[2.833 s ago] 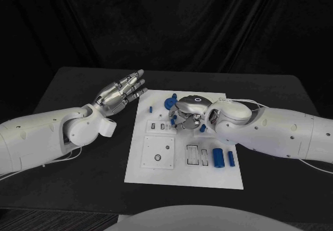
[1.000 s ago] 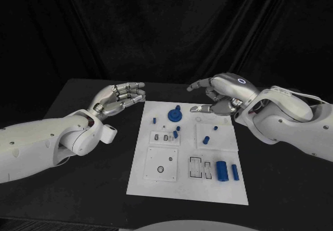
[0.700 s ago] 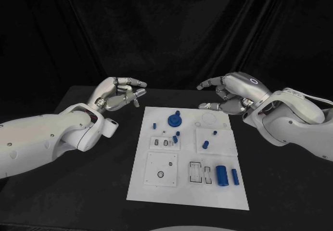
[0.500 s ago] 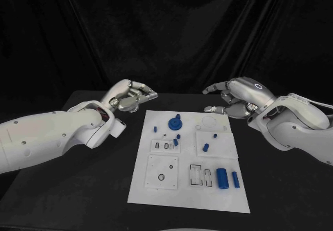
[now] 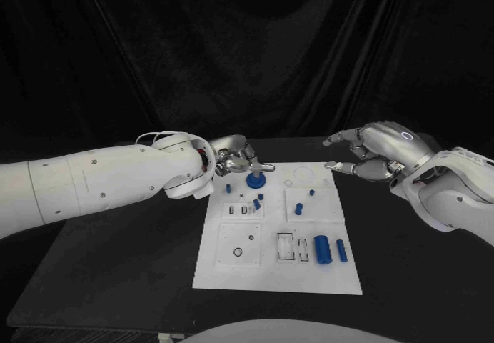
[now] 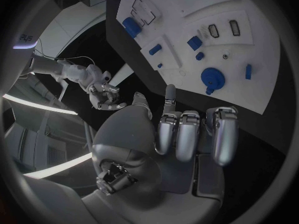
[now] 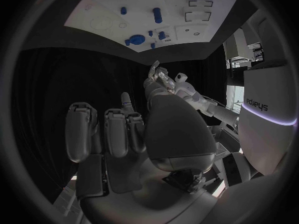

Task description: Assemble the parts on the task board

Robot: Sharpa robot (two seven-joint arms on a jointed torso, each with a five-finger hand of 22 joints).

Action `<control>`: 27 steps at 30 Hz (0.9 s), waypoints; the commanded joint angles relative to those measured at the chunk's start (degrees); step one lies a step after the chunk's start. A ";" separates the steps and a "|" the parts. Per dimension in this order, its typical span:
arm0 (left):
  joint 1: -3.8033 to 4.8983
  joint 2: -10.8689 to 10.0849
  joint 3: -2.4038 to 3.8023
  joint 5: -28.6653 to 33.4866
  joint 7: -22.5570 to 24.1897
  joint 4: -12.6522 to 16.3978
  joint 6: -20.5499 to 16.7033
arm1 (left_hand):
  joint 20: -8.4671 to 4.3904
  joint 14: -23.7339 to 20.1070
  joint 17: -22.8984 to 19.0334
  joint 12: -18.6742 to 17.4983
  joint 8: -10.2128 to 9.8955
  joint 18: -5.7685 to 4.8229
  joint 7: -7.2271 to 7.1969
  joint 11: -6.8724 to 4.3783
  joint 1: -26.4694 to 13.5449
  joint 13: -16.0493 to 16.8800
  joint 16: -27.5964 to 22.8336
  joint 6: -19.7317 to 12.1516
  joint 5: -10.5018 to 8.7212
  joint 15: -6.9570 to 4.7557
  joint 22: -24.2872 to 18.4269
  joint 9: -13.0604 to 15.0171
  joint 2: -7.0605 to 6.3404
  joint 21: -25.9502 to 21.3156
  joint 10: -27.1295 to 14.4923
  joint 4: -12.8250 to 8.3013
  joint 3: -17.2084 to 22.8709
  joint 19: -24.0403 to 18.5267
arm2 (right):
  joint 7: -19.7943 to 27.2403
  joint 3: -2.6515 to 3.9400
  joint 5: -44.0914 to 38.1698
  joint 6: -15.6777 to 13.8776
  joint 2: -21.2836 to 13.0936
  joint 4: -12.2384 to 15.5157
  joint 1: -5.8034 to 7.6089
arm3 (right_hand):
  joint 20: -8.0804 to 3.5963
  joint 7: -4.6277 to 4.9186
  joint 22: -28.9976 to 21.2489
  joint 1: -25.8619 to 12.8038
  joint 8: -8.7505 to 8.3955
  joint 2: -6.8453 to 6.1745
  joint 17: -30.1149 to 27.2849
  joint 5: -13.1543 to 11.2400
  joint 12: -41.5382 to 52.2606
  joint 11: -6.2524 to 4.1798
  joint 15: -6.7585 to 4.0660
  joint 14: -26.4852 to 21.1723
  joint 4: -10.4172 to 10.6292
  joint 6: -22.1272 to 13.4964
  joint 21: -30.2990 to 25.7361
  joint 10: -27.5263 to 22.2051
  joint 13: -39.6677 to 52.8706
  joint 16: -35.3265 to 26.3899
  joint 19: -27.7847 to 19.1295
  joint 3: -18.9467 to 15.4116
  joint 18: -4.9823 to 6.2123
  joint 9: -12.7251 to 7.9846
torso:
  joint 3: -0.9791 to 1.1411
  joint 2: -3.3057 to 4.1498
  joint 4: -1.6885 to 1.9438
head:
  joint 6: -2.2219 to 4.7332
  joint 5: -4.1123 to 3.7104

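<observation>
Task board [image 5: 247, 268] lying on black table [image 5: 113, 257], between both hands. Left hand [image 5: 237, 158] hovering over board's far corner, fingers curled, holding nothing. Right hand [image 5: 375, 151] hanging beyond board's far edge, fingers loosely parted, gripping nothing. Blue round part [image 5: 256, 179] sitting well below left fingertips.

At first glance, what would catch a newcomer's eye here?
The white task board in the middle of the black table, dotted with small blue parts, stands out. The left hand hangs well above the round blue part at the board's far end; the right hand hovers off the far right corner.
</observation>
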 commanded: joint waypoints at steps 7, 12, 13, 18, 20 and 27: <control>0.05 3.12 0.04 -5.27 -16.19 -2.30 12.82 | -1.31 5.99 15.05 0.13 4.89 -0.64 -1.38 -1.47 -1.33 15.05 0.15 -0.98 0.55 -1.49 6.96 8.66 0.20 -0.37 6.07 -0.37 2.00 -0.59 | -1.88 0.07 -1.97 -1.38 -0.59 0.52 -0.99 | 0.29 0.11 11.38 -0.24 0.44 0.90 6.09 1.02 -0.20 0.31 0.30 4.17 -0.30 1.35 -2.44 5.53 14.22 -0.26 1.00 -0.19 0.95 -0.35 | 1.40 -2.98 -1.21 | -3.90 0.11; -0.12 4.22 0.03 -5.39 -17.88 -3.48 13.98 | -1.53 5.99 15.05 0.13 5.41 -0.60 -1.67 -1.74 -1.11 15.05 0.15 -0.82 1.21 -1.72 6.87 10.38 0.31 -0.49 6.07 -0.46 2.50 -0.68 | -1.77 0.07 -1.99 -1.42 -0.25 0.09 -1.46 | 0.33 0.14 11.36 -0.35 0.35 1.11 6.11 1.49 -0.30 0.34 0.33 4.18 -0.32 1.49 -2.52 5.36 13.96 -0.24 0.94 -0.20 0.96 -0.52 | 1.74 -3.47 -1.65 | -3.90 0.00; -0.17 4.41 0.03 -5.40 -18.09 -3.65 13.99 | -1.55 5.99 15.05 0.13 5.43 -0.64 -1.69 -1.75 -1.11 15.05 0.15 -0.80 1.23 -1.74 6.99 10.47 0.31 -0.45 6.07 -0.46 2.51 -0.54 | -1.76 0.07 -2.00 -1.37 -0.18 0.00 -1.55 | 0.33 0.14 11.36 -0.35 0.35 1.11 6.11 1.49 -0.30 0.34 0.33 4.18 -0.32 1.49 -2.52 5.36 13.96 -0.24 0.94 -0.20 0.96 -0.52 | 1.80 -3.48 -1.71 | -3.90 -0.06; -0.56 5.11 0.03 -5.42 -19.04 -4.30 14.15 | -1.75 5.99 15.05 0.13 5.86 -0.69 -1.94 -1.99 -1.08 15.05 0.15 -0.52 1.37 -1.97 7.20 11.78 0.18 -0.41 6.07 -0.48 2.71 -0.22 | -1.82 0.07 -2.00 -0.79 0.04 -0.33 -2.00 | 0.34 0.13 11.36 -0.35 0.27 1.17 6.11 1.63 -0.44 0.32 0.33 4.18 -0.35 1.43 -2.55 5.16 13.63 -0.24 0.92 -0.20 0.97 -0.59 | 2.30 -3.20 -2.02 | -3.90 -0.05; -0.76 5.34 0.03 -5.42 -19.47 -4.59 14.70 | -1.87 5.99 15.05 0.13 6.06 -0.70 -2.06 -2.12 -1.13 15.05 0.15 -0.44 1.46 -2.09 7.24 12.53 0.22 -0.44 6.07 -0.45 2.85 -0.13 | -1.86 0.07 -2.00 -0.49 0.09 -0.42 -2.18 | 0.34 0.13 11.36 -0.36 0.23 1.23 6.11 1.72 -0.52 0.32 0.32 4.18 -0.36 1.43 -2.55 5.04 13.43 -0.24 0.92 -0.19 0.96 -0.63 | 2.29 -3.24 -1.92 | -3.90 -0.23; -1.91 6.28 0.02 -5.43 -20.61 -6.18 17.38 | -2.05 5.99 15.05 0.13 5.76 -0.61 -2.17 -2.27 -1.14 15.05 0.15 -0.69 1.69 -2.27 6.92 13.35 0.60 -0.66 6.07 -0.48 3.22 -0.40 | -1.87 0.07 -2.00 0.28 0.31 -0.87 -2.78 | 0.35 0.15 11.35 -0.27 0.06 1.55 6.10 2.55 -0.80 0.32 0.33 4.18 -0.58 1.58 -2.62 4.62 12.76 -0.23 0.89 -0.10 0.98 -0.91 | 2.47 -3.10 -2.05 | -3.90 0.12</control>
